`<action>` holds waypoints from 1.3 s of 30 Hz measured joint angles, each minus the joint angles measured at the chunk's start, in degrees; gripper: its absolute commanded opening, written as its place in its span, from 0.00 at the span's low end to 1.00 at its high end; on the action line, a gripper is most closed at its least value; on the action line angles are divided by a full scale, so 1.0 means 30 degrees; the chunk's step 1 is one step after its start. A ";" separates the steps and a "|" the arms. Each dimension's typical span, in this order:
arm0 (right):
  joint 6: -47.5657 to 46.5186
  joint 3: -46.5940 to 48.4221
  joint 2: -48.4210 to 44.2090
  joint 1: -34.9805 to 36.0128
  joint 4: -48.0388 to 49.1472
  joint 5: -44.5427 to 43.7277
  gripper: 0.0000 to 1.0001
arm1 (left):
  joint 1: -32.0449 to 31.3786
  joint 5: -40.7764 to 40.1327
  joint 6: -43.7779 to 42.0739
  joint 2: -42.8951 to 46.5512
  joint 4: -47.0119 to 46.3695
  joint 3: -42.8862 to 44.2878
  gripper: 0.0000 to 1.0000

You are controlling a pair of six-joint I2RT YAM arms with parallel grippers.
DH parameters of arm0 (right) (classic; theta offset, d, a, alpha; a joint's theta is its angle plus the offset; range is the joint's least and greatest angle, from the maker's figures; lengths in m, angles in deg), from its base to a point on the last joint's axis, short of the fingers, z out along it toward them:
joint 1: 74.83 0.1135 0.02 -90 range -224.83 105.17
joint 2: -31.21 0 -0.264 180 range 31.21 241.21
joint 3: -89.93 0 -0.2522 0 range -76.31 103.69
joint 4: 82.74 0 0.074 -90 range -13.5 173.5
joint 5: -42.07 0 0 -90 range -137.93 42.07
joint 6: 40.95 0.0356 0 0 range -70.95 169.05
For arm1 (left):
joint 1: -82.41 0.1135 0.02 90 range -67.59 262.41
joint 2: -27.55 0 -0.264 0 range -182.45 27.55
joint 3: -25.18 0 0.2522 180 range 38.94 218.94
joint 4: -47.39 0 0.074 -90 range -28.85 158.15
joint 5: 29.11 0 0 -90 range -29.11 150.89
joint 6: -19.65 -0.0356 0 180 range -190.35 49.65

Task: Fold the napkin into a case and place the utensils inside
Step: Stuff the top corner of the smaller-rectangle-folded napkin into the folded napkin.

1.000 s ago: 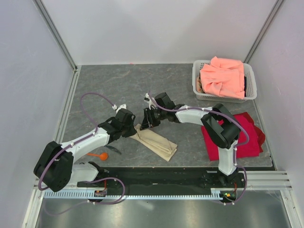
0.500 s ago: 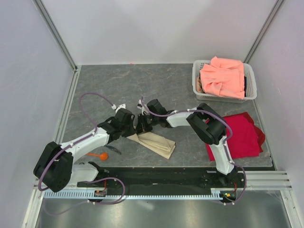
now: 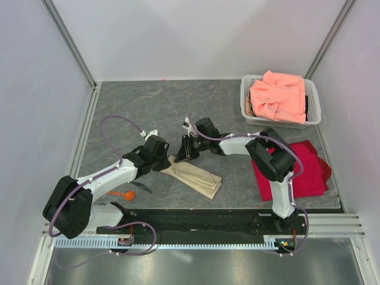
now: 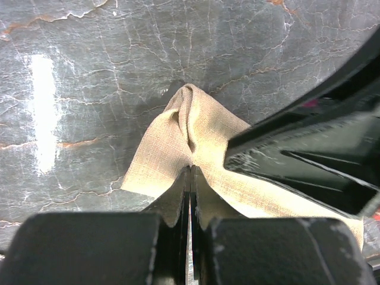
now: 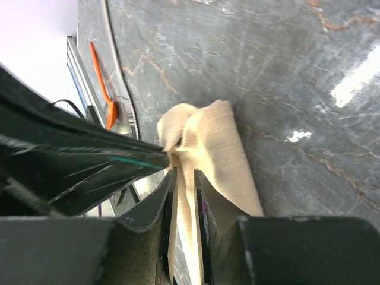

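Observation:
The beige napkin lies folded as a long narrow strip, slanting down to the right. Both grippers meet at its upper left end. My left gripper is shut on a raised fold of the napkin, its jaws pressed together at the pinch. From the other side, my right gripper pinches the same end, with a ridge of napkin filling the narrow gap between its jaws. An orange spoon and a thin dark utensil lie by the left arm. The spoon shows again in the right wrist view.
A white basket holding a salmon-pink cloth stands at the back right. A red cloth lies beside the right arm. A black strip runs along the table's near edge.
My right gripper pushed left toward the left gripper, then drew back right to about where it began. The napkin's end shifted with it. The left gripper stayed shut on the fold.

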 measured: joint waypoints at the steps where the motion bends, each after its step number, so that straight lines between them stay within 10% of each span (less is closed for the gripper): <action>1: -0.0175 0.0000 -0.0219 -0.0015 -0.0160 -0.0058 0.23 | 0.0000 0.0015 -0.0007 0.0000 -0.0022 -0.0007 0.02; 39: -0.1115 -0.3366 -0.2331 0.0481 -0.1035 -0.1916 0.17 | 0.0066 0.1260 -0.0947 -0.2659 -0.1399 0.1035 0.02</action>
